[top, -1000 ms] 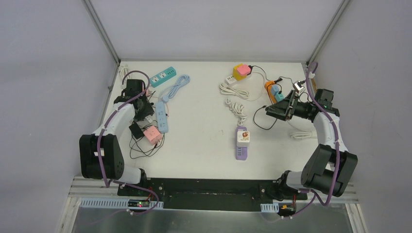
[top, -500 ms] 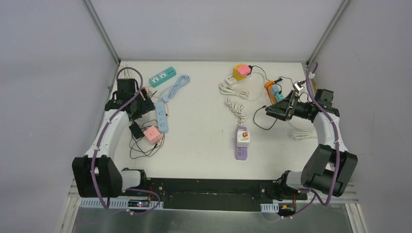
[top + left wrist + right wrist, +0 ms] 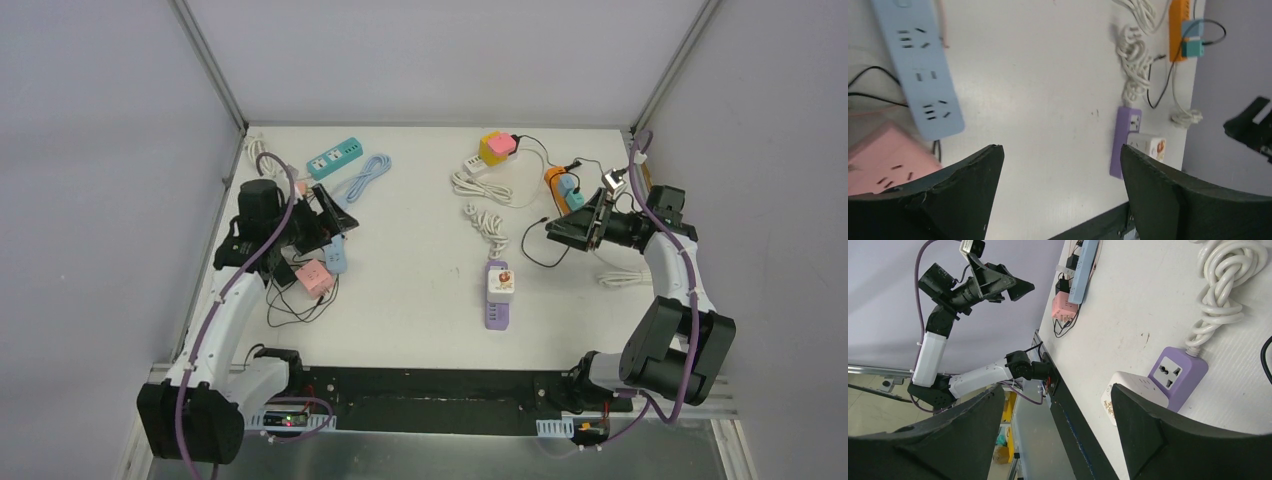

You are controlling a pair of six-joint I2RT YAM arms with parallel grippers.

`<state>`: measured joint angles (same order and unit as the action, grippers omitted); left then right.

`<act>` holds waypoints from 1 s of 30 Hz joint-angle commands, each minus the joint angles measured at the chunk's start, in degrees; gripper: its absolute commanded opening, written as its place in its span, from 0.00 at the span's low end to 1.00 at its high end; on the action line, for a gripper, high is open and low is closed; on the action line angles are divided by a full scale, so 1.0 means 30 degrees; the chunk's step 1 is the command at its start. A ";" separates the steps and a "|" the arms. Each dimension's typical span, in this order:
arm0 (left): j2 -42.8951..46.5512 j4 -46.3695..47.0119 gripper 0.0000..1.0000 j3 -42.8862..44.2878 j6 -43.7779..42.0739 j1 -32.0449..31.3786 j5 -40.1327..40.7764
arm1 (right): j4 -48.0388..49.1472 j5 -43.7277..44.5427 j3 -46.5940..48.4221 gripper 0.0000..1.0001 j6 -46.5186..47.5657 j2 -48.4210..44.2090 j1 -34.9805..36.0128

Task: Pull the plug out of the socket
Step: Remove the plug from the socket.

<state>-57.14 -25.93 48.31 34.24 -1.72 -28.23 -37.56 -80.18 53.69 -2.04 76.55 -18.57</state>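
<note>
Cube socket (image 3: 314,276) left, just before a power strip (image 3: 336,258); charger block (image 3: 501,281) on second strip (image 3: 496,316) centre-right, coiled cord (image 3: 487,225) behind.

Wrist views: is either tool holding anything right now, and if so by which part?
Nothing is held. The left tool and the right tool both stand open above the table, with nothing between the jaws.
</note>
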 commanded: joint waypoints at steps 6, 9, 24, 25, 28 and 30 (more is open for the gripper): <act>-0.0068 0.4317 0.88 -0.0503 0.1666 -0.5975 0.1024 | 0.0516 -0.0230 0.0010 0.81 0.0545 -0.0622 -0.0102; -0.1041 0.5325 0.88 -0.0492 0.2283 -0.6813 0.1098 | -0.1064 0.0264 0.0639 0.81 0.2555 -0.0403 -0.0066; -0.5079 1.0443 0.87 -0.1427 0.4833 -0.9885 0.1810 | -1.5706 0.7376 0.7495 0.87 2.4208 0.3350 0.6025; -0.5314 1.0719 0.87 -0.1442 0.4900 -1.0063 0.1860 | -1.4156 0.8265 0.7235 0.87 2.3203 0.2909 0.6799; -0.5845 1.1281 0.88 -0.1540 0.5096 -1.0414 0.1975 | -0.9939 1.1376 0.5979 0.90 2.1385 0.1541 0.8842; -0.6036 1.1471 0.87 -0.1628 0.5170 -1.0478 0.2073 | -0.8469 1.2910 0.5429 0.90 2.1014 0.1233 1.0025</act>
<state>-74.81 2.61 44.07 48.47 -32.34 -23.99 -75.33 -53.87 72.29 60.90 85.27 5.78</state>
